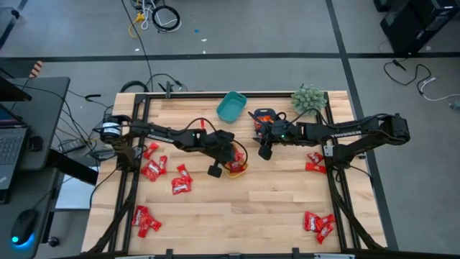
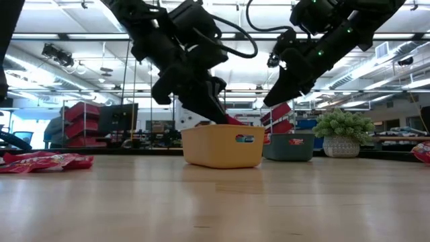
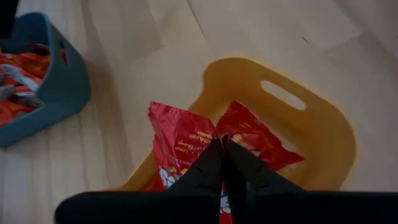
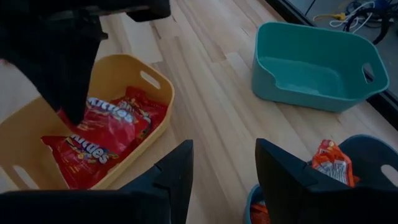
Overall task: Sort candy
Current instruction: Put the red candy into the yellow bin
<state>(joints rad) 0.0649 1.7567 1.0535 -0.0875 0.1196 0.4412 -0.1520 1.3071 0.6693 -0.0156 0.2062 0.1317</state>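
The left gripper's [image 3: 222, 163] fingers are pressing together over the yellow bin [image 1: 236, 169], their tips sitting just above the red candy packets [image 3: 186, 140] lying inside it; whether they are pinching a wrapper I cannot tell. The right gripper's [image 4: 224, 163] fingers are standing apart with nothing between them, hovering above the bare wood between the yellow bin and a dark blue bin [image 1: 263, 117] that is holding orange-wrapped candy [image 4: 331, 160].

The table [image 1: 244, 208] is carrying everything. Both dark arms are reaching in toward its middle, the left from the left edge, the right from the right edge. An empty teal bin [image 1: 231, 106] is lying near the far edge, with a small green plant [image 1: 307, 98] farther right along that edge. Loose candy [image 1: 182, 181] is lying in clusters: several packets left of the yellow bin, a few near the front left corner [image 1: 146, 220], some by the right arm [image 1: 315, 161], and some near the front right corner [image 1: 319, 224]
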